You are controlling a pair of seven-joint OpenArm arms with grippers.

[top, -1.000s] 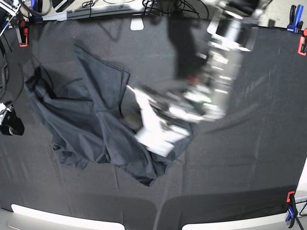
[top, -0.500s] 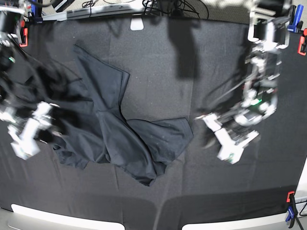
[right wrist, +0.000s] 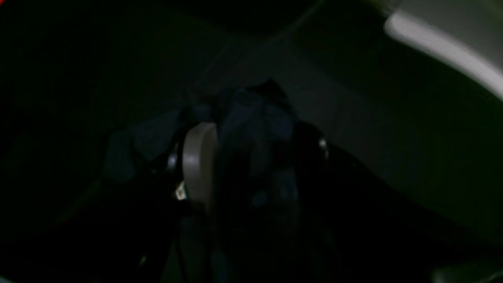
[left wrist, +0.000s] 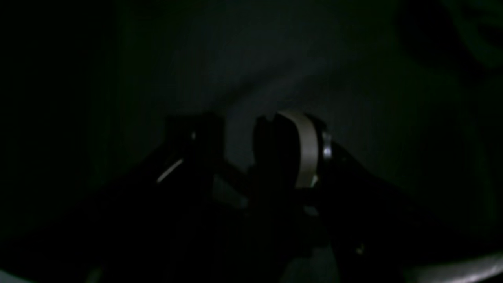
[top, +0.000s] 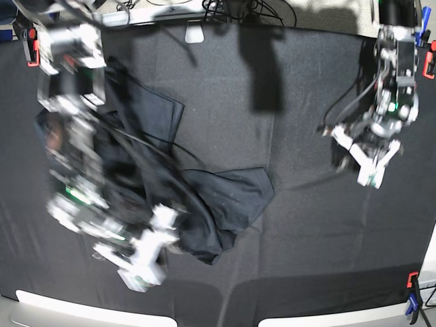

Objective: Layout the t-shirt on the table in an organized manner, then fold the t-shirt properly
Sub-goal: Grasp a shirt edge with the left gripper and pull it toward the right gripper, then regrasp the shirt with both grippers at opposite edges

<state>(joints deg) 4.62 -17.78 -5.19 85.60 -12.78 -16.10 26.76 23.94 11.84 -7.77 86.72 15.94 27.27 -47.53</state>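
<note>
Creased black table point(top: 300, 231) bears the crumpled t-shirt point(top: 204, 197); left jaws spread empty, right jaws open and empty above the cloth.

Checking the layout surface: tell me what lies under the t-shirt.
Under the crumpled t-shirt lies the table, black cloth showing all around it. The right arm covers the shirt's left part; anything beneath the fabric is hidden.

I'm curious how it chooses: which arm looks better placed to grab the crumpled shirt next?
The right gripper, probably. It hangs open over the crumpled t-shirt, with cloth beyond its fingers in its wrist view. The left gripper is open too, but over bare table, far from the shirt.
</note>
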